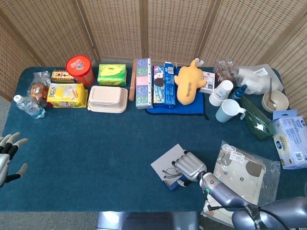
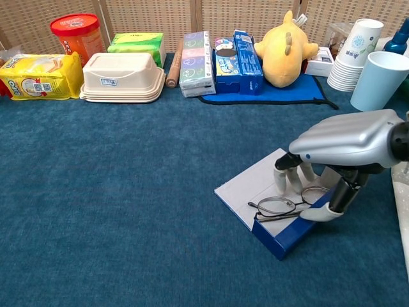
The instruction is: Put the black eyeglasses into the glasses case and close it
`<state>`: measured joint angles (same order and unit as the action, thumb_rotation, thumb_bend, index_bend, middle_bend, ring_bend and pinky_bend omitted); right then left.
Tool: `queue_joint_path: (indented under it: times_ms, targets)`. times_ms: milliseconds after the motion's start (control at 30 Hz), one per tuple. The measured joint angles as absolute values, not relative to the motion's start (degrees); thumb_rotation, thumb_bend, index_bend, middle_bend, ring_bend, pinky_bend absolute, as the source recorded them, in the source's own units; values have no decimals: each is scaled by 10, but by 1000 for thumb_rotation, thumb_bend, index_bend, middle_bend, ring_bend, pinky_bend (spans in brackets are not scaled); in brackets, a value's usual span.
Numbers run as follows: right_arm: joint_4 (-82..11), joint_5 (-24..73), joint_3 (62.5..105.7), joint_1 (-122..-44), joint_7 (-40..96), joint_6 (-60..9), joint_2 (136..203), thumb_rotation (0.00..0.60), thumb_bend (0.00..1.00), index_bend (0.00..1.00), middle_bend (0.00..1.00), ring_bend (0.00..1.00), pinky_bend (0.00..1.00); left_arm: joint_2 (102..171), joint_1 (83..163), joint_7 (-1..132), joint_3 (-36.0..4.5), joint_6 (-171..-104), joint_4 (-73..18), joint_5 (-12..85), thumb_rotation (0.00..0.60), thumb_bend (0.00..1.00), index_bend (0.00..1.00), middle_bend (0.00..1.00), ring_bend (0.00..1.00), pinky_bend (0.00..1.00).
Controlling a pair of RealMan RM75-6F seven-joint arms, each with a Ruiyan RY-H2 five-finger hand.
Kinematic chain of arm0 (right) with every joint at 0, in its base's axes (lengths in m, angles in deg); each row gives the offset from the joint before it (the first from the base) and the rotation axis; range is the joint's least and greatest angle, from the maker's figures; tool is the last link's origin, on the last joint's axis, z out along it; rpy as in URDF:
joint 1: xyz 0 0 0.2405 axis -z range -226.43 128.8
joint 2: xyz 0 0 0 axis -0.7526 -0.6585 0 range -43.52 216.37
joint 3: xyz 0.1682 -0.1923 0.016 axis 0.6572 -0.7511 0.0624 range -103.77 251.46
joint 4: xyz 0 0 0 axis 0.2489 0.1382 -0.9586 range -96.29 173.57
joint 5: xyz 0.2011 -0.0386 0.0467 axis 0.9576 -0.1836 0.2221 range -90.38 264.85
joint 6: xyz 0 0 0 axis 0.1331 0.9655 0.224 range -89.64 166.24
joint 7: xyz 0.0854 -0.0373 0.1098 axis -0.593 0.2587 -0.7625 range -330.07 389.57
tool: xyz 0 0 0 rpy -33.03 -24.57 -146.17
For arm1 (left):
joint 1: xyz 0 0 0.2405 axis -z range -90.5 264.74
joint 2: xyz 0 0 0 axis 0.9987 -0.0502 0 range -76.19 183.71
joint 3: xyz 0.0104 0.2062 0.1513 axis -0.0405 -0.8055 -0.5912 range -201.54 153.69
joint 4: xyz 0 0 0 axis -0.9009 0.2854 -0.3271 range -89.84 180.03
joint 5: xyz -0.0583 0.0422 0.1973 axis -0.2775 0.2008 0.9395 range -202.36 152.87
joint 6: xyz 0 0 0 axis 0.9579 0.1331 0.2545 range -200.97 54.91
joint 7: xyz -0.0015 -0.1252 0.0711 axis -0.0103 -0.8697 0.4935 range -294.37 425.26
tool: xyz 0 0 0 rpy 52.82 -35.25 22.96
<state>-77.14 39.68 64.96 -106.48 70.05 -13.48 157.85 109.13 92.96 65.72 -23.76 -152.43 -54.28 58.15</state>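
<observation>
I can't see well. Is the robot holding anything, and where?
No. The right hand is open around the eyeglasses at their right lens end, over the case. The left hand holds nothing.

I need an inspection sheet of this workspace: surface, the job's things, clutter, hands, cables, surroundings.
Surface: table under blue cloth.
Job's things: black eyeglasses lie across the open glasses case, not fully inside; lid not closed.
Clutter: along the far edge, red canister, beige lunch box, yellow plush toy, paper cups, blue mug.
Hands: right hand over the case, fingers at the eyeglasses; left hand apart at the table's edge, holding nothing.
Cables: thin black ones along the right arm.
Surroundings: woven screen behind.
</observation>
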Motion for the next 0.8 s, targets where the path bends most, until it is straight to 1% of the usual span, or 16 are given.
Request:
queue_joint_path:
  times_ms: [300, 433, 600, 800]
  targets:
    - [-792, 384, 648, -1061, 701, -138, 1564, 365, 348, 309, 399, 390, 189, 1091, 930, 657, -238, -1523, -544, 583, 600, 318, 162, 58, 0, 0]
    - [-794, 375, 655, -1061, 702, -139, 1564, 364, 348, 309, 398, 389, 190, 1091, 931, 658, -237, -1524, -546, 586, 600, 319, 161, 58, 0, 0]
    - [-785, 377, 668, -1073, 703, -123, 1577, 360, 348, 309, 398, 390, 190, 1091, 928, 658, -239, -1526, -547, 586, 600, 318, 161, 58, 0, 0]
    - [-764, 400, 678, -1094, 711, -102, 1601, 363, 348, 310, 399, 390, 190, 1089, 923, 653, -241, -1529, -545, 586, 600, 319, 161, 58, 0, 0]
